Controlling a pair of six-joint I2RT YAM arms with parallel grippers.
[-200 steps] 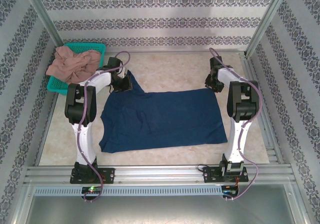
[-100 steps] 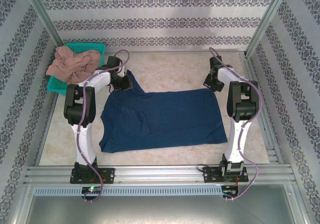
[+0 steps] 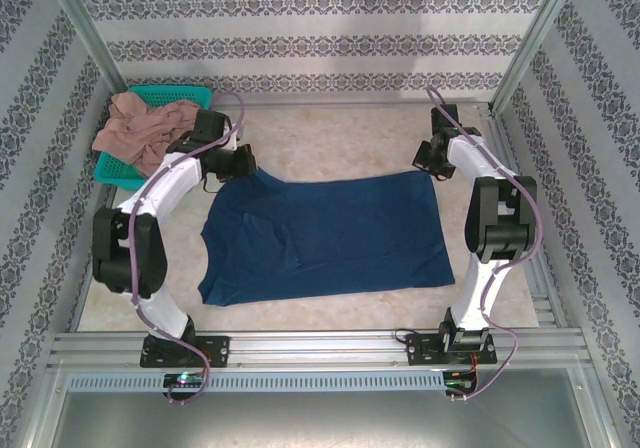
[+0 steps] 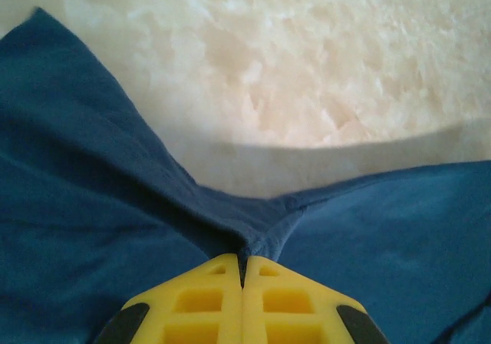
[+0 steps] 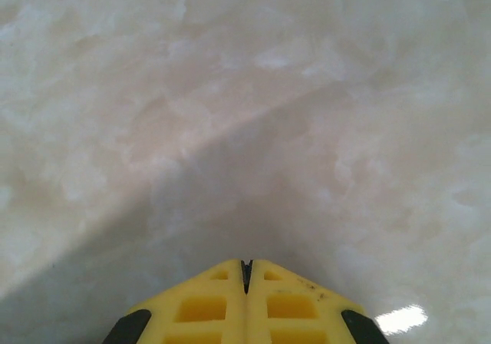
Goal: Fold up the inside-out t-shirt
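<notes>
Folding is just starting: the dark navy blue cotton t-shirt point(image 3: 325, 233) lies flat on the pale stone table point(image 3: 340, 128). The left gripper point(image 4: 242, 261) pinches its far edge; the right gripper point(image 5: 246, 266) holds its far right corner.

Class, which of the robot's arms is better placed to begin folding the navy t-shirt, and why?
Both. The left gripper is shut on the t-shirt; the right gripper is shut on its far right corner, bare table ahead of it.
</notes>
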